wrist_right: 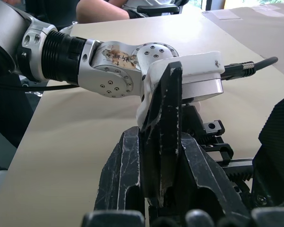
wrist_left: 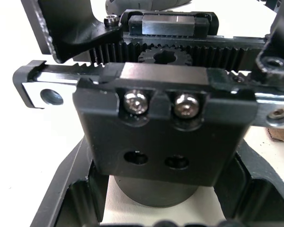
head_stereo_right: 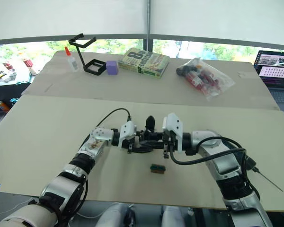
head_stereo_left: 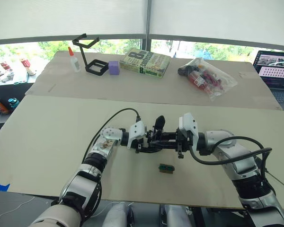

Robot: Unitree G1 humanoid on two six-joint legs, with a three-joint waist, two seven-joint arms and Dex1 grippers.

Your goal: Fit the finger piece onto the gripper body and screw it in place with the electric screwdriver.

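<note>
L claw clamped on gripper body, mid counter, near side | R claw shut on finger piece, pressed vs body, tip up | body: rigid, dense-looking, toothed rack exposed, so hold by block, not rack | finger piece: light, stiff, prob slick, so pinch flat faces | screwdriver far R, counter edge

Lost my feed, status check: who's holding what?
Left gripper shut on gripper body. Right gripper shut on finger piece at the body. Green block lies nearby.
</note>
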